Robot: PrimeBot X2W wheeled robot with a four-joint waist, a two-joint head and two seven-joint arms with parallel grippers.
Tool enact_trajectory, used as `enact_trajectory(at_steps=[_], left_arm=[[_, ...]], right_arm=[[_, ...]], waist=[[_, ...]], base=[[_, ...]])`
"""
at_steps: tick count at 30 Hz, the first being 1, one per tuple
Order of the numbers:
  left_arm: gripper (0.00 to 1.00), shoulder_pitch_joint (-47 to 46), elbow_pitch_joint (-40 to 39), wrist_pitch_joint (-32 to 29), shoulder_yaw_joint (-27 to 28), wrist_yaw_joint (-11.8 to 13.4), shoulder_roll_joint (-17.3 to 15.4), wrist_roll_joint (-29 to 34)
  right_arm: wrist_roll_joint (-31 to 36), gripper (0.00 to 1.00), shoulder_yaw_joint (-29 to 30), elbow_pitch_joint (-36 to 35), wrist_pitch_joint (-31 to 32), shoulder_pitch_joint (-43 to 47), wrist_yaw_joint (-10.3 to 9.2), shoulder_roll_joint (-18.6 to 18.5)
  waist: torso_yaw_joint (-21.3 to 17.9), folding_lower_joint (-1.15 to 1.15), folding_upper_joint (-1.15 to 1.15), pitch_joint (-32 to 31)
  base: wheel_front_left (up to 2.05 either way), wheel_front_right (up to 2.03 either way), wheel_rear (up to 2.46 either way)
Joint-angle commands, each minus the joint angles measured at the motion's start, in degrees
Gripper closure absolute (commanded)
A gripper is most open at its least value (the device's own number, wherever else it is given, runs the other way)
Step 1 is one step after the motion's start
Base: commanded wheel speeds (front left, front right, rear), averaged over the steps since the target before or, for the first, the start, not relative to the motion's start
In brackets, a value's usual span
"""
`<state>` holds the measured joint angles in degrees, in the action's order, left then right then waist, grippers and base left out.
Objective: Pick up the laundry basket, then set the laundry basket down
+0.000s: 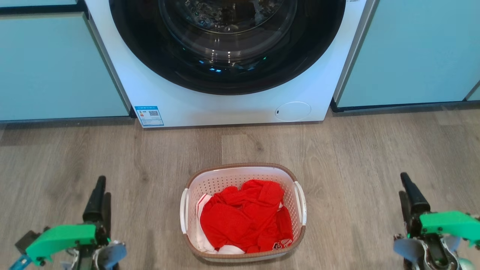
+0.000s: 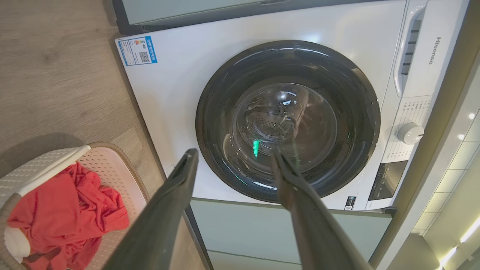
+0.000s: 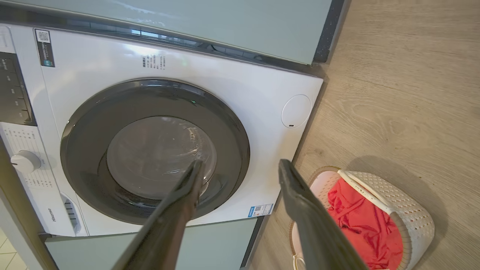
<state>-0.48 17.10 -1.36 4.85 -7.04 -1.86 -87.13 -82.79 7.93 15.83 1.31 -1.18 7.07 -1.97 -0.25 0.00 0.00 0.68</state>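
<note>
The laundry basket (image 1: 240, 165), white and perforated with a brown rim and white side handles, stands on the wood floor in the lower middle of the head view. It holds red and white clothes (image 1: 243, 217). My left gripper (image 1: 101, 198) is at the lower left, well to the left of the basket, and my right gripper (image 1: 410, 193) is at the lower right, well to its right. Both are apart from it. The left gripper (image 2: 233, 152) is open and empty, with the basket (image 2: 48, 165) at that view's lower left. The right gripper (image 3: 240, 164) is open and empty, with the basket (image 3: 408, 210) at lower right.
A white front-loading washing machine (image 1: 232, 105) with a dark round door stands behind the basket, set between pale green cabinets (image 1: 56, 67). A strip of bare wood floor (image 1: 240, 142) lies between machine and basket, and more floor lies on both sides.
</note>
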Motion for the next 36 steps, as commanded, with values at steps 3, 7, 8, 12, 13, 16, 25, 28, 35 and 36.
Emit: enact_trajectory(at_steps=[3, 7, 8, 12, 13, 16, 25, 28, 35, 36], left_arm=[[0.0, -4.04, -3.24, 0.89, 1.99, -0.12, -0.67, 2.21], [0.0, -4.7, -4.68, 1.56, 2.46, -0.13, -0.69, 4.53], [0.0, -4.77, -4.87, 1.73, 2.4, -0.14, -0.69, 4.92], [0.0, -5.19, -6.0, 2.4, 2.17, -0.15, -0.71, 6.57], [0.0, -5.3, -6.41, 2.57, 2.21, -0.16, -0.71, 7.19], [0.0, -5.61, -7.48, 3.08, 2.6, -0.17, -0.72, 9.24], [0.0, -6.51, -13.82, 4.59, -0.9, 4.16, -0.75, 24.46], [0.0, -6.68, -15.53, 5.09, -3.39, 6.59, -0.77, 28.81], [0.0, -7.9, -18.59, 6.44, -9.31, 13.4, -0.8, 40.14], [0.0, -8.04, -18.77, 6.6, -9.97, 14.12, -0.8, 41.49]], right_arm=[[2.68, 0.0, 0.41, -4.01, -0.85, -4.05, 0.12, -0.4], [6.41, 0.0, 0.4, -6.17, -1.52, -4.61, 0.13, -0.42], [7.33, 0.0, 0.37, -6.64, -1.69, -4.77, 0.14, -0.43], [12.06, 0.0, -0.16, -8.8, -2.36, -5.25, 0.15, -0.45], [13.12, 0.0, -0.33, -9.27, -2.53, -5.36, 0.15, -0.46], [16.72, 0.0, -1.17, -10.56, -3.03, -5.75, 0.16, -0.47], [30.26, 0.0, -4.55, -12.75, -4.54, -6.73, 0.19, -0.63], [33.49, 0.0, -5.12, -13.72, -5.05, -7.29, 0.2, -0.65], [43.58, 0.0, -8.19, -16.42, -6.39, -8.23, 0.23, -2.16], [44.59, 0.0, -8.47, -16.71, -6.56, -8.26, 0.23, -2.15]], waist=[[0.0, 0.0, 0.0, 0.14], [0.07, 0.0, 0.0, 0.25], [0.09, 0.0, 0.0, 0.25], [0.37, 0.0, 0.0, 0.23], [0.43, 0.0, 0.0, 0.23], [0.53, 0.0, 0.0, 0.26], [0.66, 0.0, 0.0, 0.88], [0.58, 0.0, 0.0, 1.19], [0.47, 0.0, 0.0, 1.73], [0.46, 0.0, 0.0, 1.73]], base=[[0.0, 0.0, 0.0], [0.0, 0.0, 0.0], [0.0, 0.0, 0.0], [0.0, 0.0, 0.0], [0.0, 0.0, 0.0], [0.0, 0.0, 0.0], [0.0, 0.0, 0.0], [0.0, 0.0, 0.0], [0.0, 0.0, 0.0], [0.0, 0.0, 0.0]])
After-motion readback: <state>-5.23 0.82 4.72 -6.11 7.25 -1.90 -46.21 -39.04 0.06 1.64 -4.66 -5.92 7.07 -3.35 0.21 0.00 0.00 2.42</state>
